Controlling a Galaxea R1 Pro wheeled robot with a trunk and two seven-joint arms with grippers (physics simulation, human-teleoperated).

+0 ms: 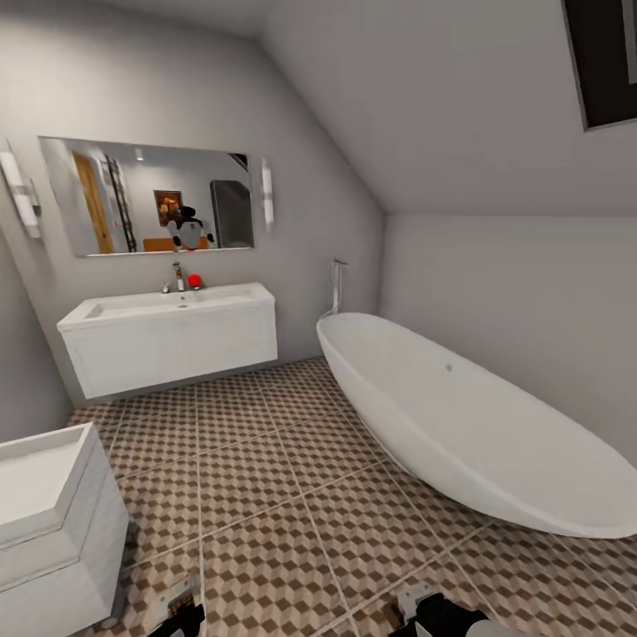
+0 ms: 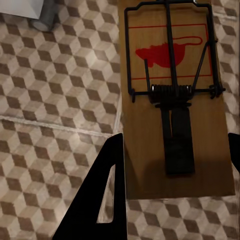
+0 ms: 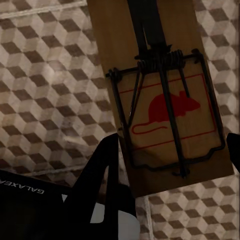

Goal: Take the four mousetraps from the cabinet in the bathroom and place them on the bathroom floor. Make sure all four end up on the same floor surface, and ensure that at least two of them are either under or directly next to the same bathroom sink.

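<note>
Each of my grippers is shut on a mousetrap, held a little above the bathroom floor (image 1: 265,495). In the left wrist view the wooden mousetrap (image 2: 175,100), printed with a red mouse, sits between the dark fingers of my left gripper (image 2: 175,165). In the right wrist view a second mousetrap (image 3: 160,100) is clamped in my right gripper (image 3: 172,165). Both grippers peek in at the bottom of the head view, left gripper (image 1: 181,615) and right gripper (image 1: 420,615). The sink (image 1: 168,305) with its chrome tap hangs on the far wall, several tiles ahead. The cabinet is under the sink.
A long white bathtub (image 1: 478,425) fills the right side. A white boxy unit (image 1: 53,513) with a recessed top stands close at my left. A mirror (image 1: 150,195) hangs above the sink and shows the robot's reflection. Open tiled floor lies between me and the sink.
</note>
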